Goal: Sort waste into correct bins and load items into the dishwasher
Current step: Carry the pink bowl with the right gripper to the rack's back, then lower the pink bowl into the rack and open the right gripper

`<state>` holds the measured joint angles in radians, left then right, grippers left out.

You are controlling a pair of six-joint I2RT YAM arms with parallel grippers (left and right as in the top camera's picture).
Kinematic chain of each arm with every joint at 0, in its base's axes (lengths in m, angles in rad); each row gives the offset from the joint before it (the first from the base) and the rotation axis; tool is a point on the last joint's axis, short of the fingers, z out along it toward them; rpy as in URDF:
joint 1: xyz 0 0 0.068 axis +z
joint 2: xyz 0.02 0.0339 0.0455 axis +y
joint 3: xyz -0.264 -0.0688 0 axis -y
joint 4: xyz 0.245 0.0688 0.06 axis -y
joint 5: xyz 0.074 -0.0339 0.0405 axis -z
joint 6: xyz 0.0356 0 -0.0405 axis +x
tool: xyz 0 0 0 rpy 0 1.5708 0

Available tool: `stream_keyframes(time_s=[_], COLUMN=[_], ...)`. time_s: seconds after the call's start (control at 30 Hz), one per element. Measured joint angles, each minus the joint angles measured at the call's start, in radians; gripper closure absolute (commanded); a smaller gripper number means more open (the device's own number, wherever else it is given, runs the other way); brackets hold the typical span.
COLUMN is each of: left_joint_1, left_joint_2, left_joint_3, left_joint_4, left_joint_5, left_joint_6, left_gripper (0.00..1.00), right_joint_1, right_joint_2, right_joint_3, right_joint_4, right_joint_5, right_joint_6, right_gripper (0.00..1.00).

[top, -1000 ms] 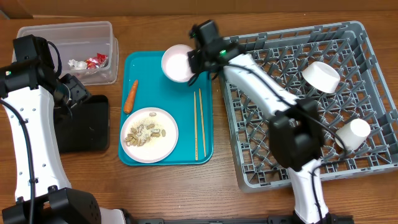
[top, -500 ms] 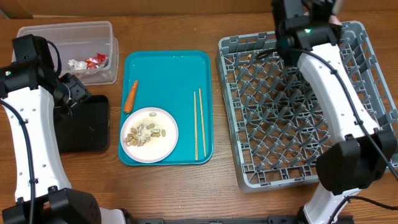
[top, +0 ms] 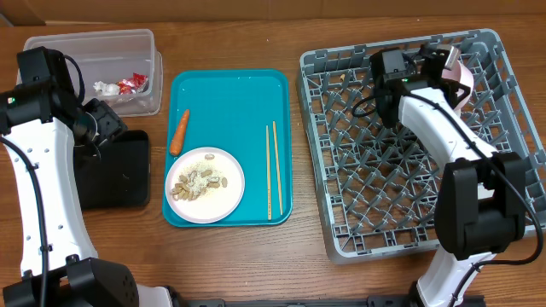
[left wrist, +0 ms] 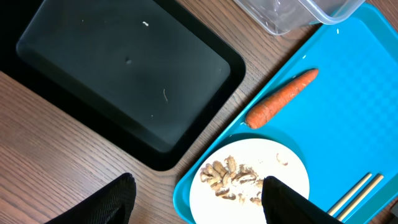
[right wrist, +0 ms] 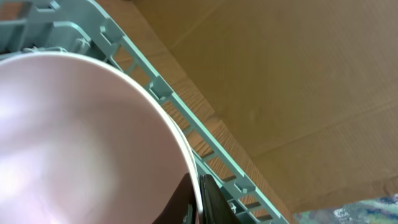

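My right gripper [top: 445, 65] is shut on the rim of a white bowl with a pink outside [top: 461, 75], held on edge over the far right part of the grey dish rack [top: 358, 170]. In the right wrist view the pink bowl [right wrist: 81, 137] fills the left side, and the gripper [right wrist: 198, 198] pinches its rim. My left gripper [left wrist: 196, 202] hangs open above the table, between the black tray [left wrist: 124, 68] and the round white plate [left wrist: 249, 180] of shells and rice. An orange carrot [left wrist: 281, 98] and two chopsticks [top: 271, 170] lie on the teal tray [top: 230, 102].
A clear tub [top: 90, 64] at the far left holds red and silver-white wrappers [top: 119, 85]. The black tray [top: 111, 170] lies just in front of it, beside the teal tray. Brown cardboard [right wrist: 298, 81] stands behind the rack's far edge.
My right arm has carried the bowl from the teal tray's far end across to the rack's far right part. The left arm has not moved.
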<state>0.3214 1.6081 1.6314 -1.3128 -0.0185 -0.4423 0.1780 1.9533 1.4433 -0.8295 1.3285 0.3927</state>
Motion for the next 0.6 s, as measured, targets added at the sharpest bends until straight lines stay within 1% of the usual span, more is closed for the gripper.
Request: stream_keyframes(time_s=[0.2,0.33,0.6], left_joint_1=[0.000,0.000,0.000], left_joint_2=[0.000,0.000,0.000], left_joint_3=[0.000,0.000,0.000], left_joint_4=[0.000,0.000,0.000], left_joint_5=[0.000,0.000,0.003], left_joint_6=[0.000,0.001,0.004], left_gripper=[0.32,0.32,0.32], right_joint_1=[0.064,0.119,0.129], right_joint_2=[0.004,0.008,0.010], right_joint_3=[-0.006,-0.011,-0.011], right_joint_4=[-0.002,-0.003,-0.028], right_joint_5=[0.024,0.003,-0.008], right_joint_6=[-0.001,0.000,0.000], right_gripper=[0.94,0.93,0.91])
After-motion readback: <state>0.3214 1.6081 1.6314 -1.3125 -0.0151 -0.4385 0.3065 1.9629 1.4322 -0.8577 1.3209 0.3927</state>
